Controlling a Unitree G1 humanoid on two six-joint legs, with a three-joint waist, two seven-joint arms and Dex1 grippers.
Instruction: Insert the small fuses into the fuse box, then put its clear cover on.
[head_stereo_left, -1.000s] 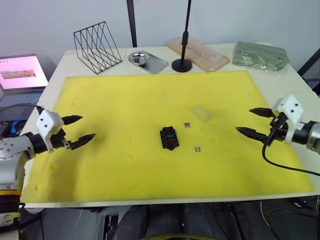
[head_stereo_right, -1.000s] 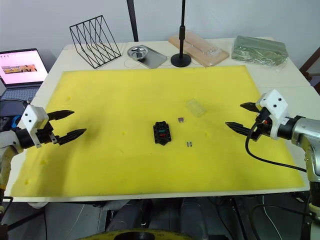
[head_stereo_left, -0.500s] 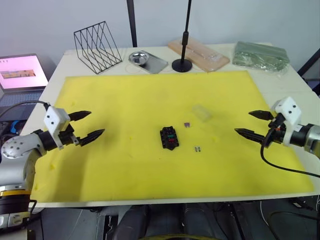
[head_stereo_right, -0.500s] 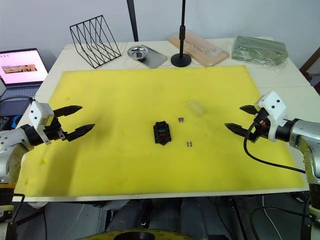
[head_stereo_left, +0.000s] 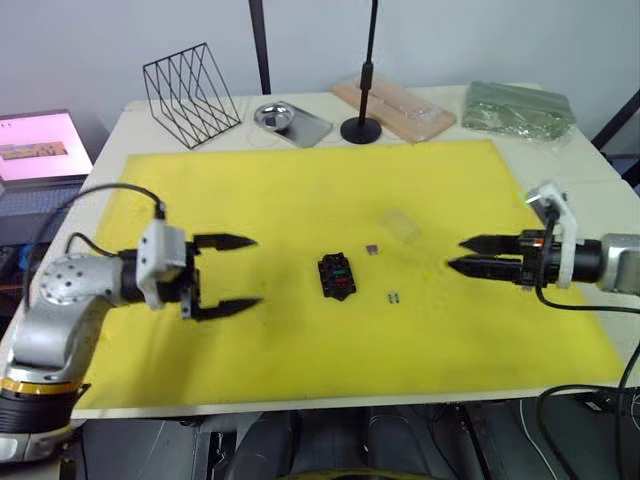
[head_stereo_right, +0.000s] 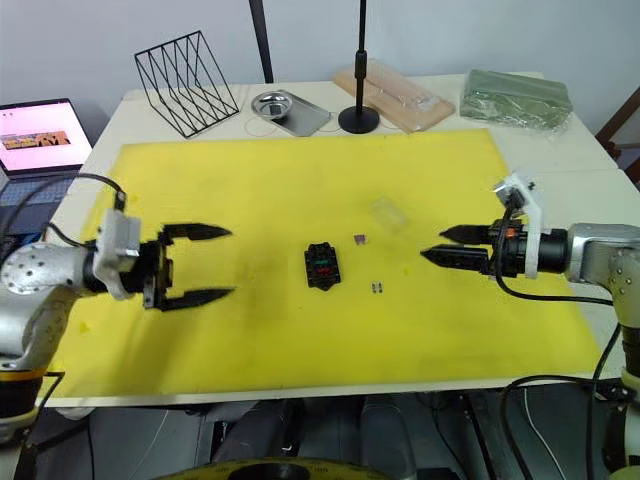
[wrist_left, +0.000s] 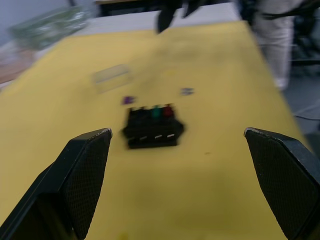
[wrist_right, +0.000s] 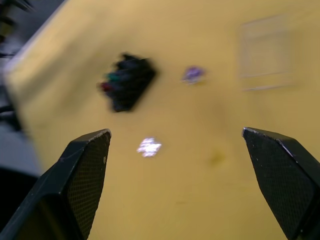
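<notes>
The black fuse box (head_stereo_left: 337, 275) lies mid-mat with a green and a red fuse seated in it. A purple fuse (head_stereo_left: 373, 248) lies loose just behind it to the right, and a greyish clear fuse (head_stereo_left: 395, 297) lies to its right, nearer the front. The clear cover (head_stereo_left: 402, 224) rests flat on the mat behind them. My left gripper (head_stereo_left: 256, 272) hovers open to the left of the box, its fingers pointing at it. My right gripper (head_stereo_left: 455, 254) hangs open to the right of the loose fuses, pointing left, nothing held.
A yellow foam mat (head_stereo_left: 300, 190) covers the table. Along the back stand a wire rack (head_stereo_left: 190, 80), a metal bowl (head_stereo_left: 275, 115), a black stand base (head_stereo_left: 360, 130), packaging with a wooden board (head_stereo_left: 395, 105) and a green bag (head_stereo_left: 518, 108). A laptop (head_stereo_left: 40, 150) sits far left.
My left gripper has swung right across the mat toward the fuse box. My right gripper has turned and moved left toward the loose fuses. The fuses, box and cover lie where they were.
</notes>
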